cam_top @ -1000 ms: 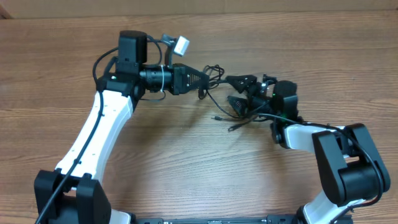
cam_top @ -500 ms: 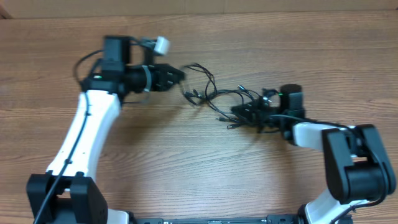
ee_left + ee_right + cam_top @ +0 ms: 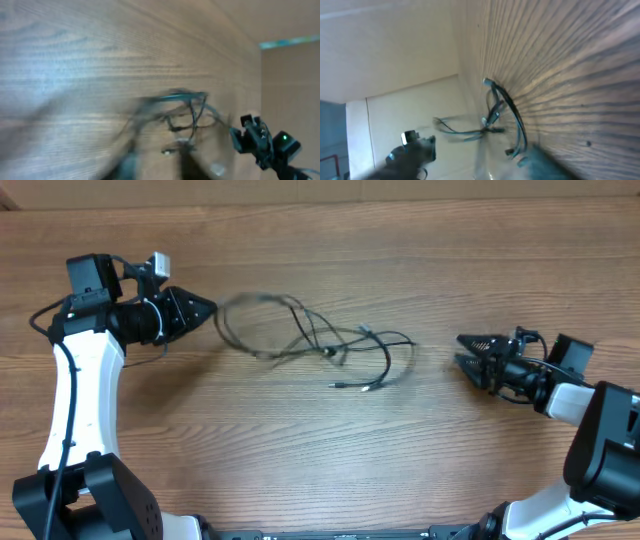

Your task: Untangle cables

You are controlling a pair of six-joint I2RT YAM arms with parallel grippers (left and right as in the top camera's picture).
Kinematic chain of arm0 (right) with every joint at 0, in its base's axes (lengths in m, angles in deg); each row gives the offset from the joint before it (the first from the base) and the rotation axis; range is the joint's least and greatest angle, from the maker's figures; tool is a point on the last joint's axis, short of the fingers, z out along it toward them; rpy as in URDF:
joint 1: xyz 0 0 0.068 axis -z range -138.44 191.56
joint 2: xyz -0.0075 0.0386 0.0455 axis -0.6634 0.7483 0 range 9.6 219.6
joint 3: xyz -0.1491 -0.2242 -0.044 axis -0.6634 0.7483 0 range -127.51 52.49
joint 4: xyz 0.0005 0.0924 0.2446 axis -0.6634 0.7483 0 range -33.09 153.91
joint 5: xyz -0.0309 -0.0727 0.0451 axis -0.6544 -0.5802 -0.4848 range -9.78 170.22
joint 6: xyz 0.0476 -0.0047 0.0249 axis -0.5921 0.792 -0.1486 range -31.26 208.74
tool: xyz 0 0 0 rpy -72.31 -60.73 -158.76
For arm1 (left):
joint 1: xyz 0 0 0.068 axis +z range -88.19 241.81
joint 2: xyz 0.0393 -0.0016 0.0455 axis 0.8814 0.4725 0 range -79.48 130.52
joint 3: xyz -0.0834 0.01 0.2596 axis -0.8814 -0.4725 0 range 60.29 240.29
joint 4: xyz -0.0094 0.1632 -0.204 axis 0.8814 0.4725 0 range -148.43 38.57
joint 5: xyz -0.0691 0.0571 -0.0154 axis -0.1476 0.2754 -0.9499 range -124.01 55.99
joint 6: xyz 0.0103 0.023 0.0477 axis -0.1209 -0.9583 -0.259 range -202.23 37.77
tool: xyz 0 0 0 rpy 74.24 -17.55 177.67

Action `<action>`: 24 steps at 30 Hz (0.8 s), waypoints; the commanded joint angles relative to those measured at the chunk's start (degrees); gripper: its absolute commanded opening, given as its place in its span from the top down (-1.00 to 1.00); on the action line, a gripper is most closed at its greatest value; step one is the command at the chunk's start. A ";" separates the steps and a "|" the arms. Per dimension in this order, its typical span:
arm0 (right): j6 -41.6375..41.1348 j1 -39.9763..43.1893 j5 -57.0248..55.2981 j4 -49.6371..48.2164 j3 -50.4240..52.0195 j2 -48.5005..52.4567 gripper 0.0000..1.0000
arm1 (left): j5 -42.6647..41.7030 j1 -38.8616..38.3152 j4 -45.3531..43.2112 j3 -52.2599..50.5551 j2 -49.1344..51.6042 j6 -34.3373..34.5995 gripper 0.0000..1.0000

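The cables (image 3: 330, 352) are thin black cords lying spread in loose loops across the middle of the wooden table. Small plug ends lie at the front of them. My left gripper (image 3: 210, 308) is at the far left, its fingers slightly open on the cables' blurred left loop. My right gripper (image 3: 462, 351) is open and empty, a short gap to the right of the cables. The left wrist view shows the cables (image 3: 192, 107) ahead, blurred. The right wrist view shows the cables (image 3: 502, 107) ahead too.
The table (image 3: 330, 450) is bare wood. My right arm's wrist (image 3: 262, 142) shows beyond the cables in the left wrist view. My left arm (image 3: 412, 150) shows beyond them in the right wrist view. Both arm bases stand at the front edge.
My left gripper has moved far to the left and drawn the tangle out into loose loops. My right gripper has let go of the cables, moved right and now stands open.
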 commanded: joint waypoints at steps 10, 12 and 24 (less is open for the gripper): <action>4.04 -7.54 0.81 -4.07 -0.24 -8.07 -0.99 | 21.73 -18.64 1.66 -0.09 -1.05 7.56 -0.99; 4.00 -9.27 -1.51 -3.63 -0.24 -11.74 -0.99 | 26.97 -20.20 1.60 -0.09 -1.05 13.81 -0.99; 4.31 -36.06 -29.62 1.51 -1.60 -22.03 -0.98 | 29.09 -8.26 0.57 1.20 -1.16 25.18 -0.99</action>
